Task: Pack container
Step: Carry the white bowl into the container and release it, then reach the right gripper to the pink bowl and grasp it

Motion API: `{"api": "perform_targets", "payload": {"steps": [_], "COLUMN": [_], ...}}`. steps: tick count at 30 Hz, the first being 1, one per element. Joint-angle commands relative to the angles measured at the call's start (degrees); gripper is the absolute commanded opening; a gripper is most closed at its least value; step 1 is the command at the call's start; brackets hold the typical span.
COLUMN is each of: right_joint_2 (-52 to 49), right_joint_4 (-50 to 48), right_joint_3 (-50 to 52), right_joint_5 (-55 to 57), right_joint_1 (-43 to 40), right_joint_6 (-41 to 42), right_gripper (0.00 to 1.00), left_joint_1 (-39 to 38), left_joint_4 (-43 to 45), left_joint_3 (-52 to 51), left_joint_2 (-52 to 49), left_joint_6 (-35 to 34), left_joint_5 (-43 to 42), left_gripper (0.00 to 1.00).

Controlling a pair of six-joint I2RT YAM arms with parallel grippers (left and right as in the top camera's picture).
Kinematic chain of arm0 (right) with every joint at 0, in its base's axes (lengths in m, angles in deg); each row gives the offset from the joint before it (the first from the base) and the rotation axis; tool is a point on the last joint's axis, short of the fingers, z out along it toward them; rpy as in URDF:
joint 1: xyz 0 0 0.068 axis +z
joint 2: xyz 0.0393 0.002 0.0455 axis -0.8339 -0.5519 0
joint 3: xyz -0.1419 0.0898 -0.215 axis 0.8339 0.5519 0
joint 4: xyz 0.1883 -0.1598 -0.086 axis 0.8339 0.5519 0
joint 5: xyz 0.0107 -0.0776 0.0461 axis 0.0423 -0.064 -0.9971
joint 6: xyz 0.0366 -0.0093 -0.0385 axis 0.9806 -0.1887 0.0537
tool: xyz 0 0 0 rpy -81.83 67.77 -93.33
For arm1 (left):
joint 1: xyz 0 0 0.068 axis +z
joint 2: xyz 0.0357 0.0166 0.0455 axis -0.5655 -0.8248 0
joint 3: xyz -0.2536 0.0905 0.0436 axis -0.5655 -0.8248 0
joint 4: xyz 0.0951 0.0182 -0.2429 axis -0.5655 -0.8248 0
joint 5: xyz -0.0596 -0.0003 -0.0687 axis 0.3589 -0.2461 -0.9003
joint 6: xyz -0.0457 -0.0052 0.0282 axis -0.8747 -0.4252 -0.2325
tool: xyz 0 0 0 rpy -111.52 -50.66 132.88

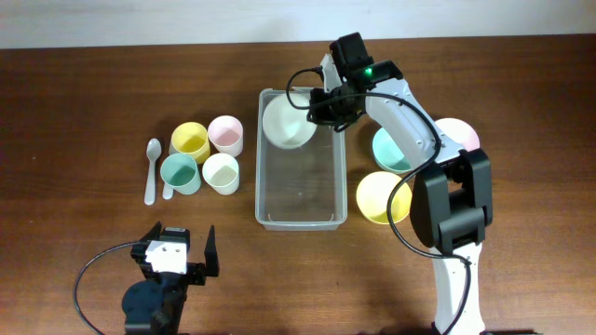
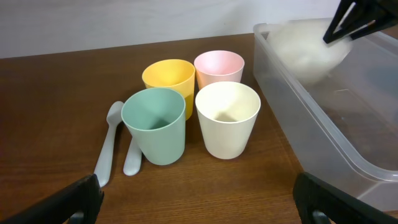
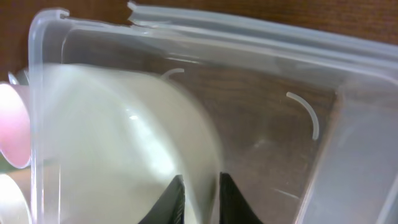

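Observation:
The clear plastic container lies lengthwise at the table's middle; it also shows in the left wrist view and the right wrist view. My right gripper is opening at the rim of a white bowl and lets it go inside the container's far end. In the right wrist view the fingers open around the white bowl's wall. My left gripper is open and empty near the table's front left, facing the cups.
Yellow, pink, green and cream cups stand left of the container, with two spoons beside them. Teal, yellow and pink bowls sit right of it.

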Motion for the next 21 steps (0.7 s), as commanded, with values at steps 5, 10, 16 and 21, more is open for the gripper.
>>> {"api": "perform_targets", "payload": {"steps": [5, 10, 16, 21], "right_joint_2": [1.6, 6.9, 13.4, 12.8], "right_joint_4": [4.9, 16.7, 33.7, 37.1], "right_joint_3": [-6.8, -14.3, -17.6, -15.7], "right_joint_5": [-1.2, 0.0, 9.0, 12.9], "right_joint_1": [-0.1, -4.2, -16.6, -26.5], "right_joint_6": [-1.5, -4.5, -7.5, -7.0], "right_gripper": [0.31, 0.31, 0.4, 0.52], "left_joint_1": [0.3, 0.3, 0.3, 0.3], "left_joint_4": [0.2, 0.2, 0.2, 0.2], "left_joint_3": [-0.4, -0.4, -0.4, -0.4], "left_joint_2": [0.3, 0.3, 0.3, 0.3], "left_joint_6": [0.7, 0.7, 0.7, 0.7], "left_joint_5": [-0.2, -0.2, -0.2, -0.2], "left_gripper": [1.0, 1.0, 1.0, 1.0]}}
